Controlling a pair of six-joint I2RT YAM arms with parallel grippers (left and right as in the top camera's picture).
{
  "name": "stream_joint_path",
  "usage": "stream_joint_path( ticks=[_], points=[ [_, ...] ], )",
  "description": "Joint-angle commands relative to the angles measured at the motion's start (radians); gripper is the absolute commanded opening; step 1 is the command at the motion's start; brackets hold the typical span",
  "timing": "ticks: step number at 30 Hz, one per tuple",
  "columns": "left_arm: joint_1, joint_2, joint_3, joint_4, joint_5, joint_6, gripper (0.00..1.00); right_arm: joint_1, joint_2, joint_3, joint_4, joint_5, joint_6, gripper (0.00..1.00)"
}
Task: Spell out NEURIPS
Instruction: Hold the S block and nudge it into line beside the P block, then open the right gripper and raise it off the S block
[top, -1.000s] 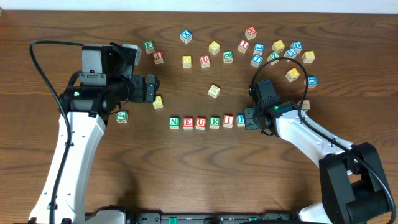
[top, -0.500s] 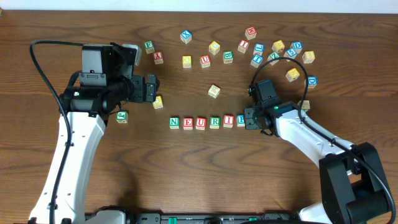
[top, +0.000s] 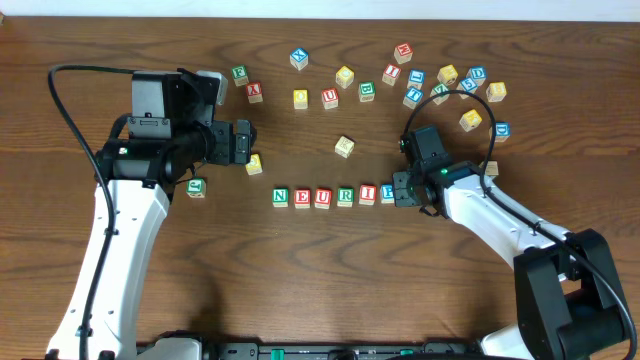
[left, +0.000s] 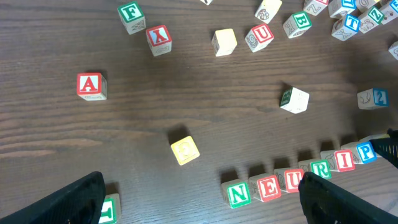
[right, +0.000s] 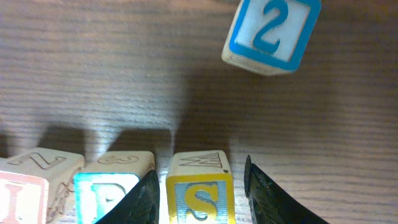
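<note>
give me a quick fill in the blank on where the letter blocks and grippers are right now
1. The right gripper has its fingers on either side of the yellow block lettered ____.
2. In the right wrist view, the blue-framed block lying apart beyond the row shows the number ____.
3. Right beside the S block, at the row's end, stands the blue ____ block.
4. The left gripper holds ____.

Missing words: S; 2; P; nothing

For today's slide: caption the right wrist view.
Right gripper placing yellow S block beside blue P block.

Dark wooden table (top: 320, 290), grain showing.
</note>
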Motion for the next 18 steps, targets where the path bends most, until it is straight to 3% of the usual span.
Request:
stream_joint_path(
  ticks=[1,18],
  points=[
    [0.003,-0.009,0.024,0.0,0.012,0.006,0.98,0.005,0.007,0.037,-0.005,0.019,-0.016,0.39],
    [0.003,-0.009,0.024,0.0,0.012,0.006,0.98,0.005,0.007,0.182,-0.115,0.09,-0.036,0.39]
  ],
)
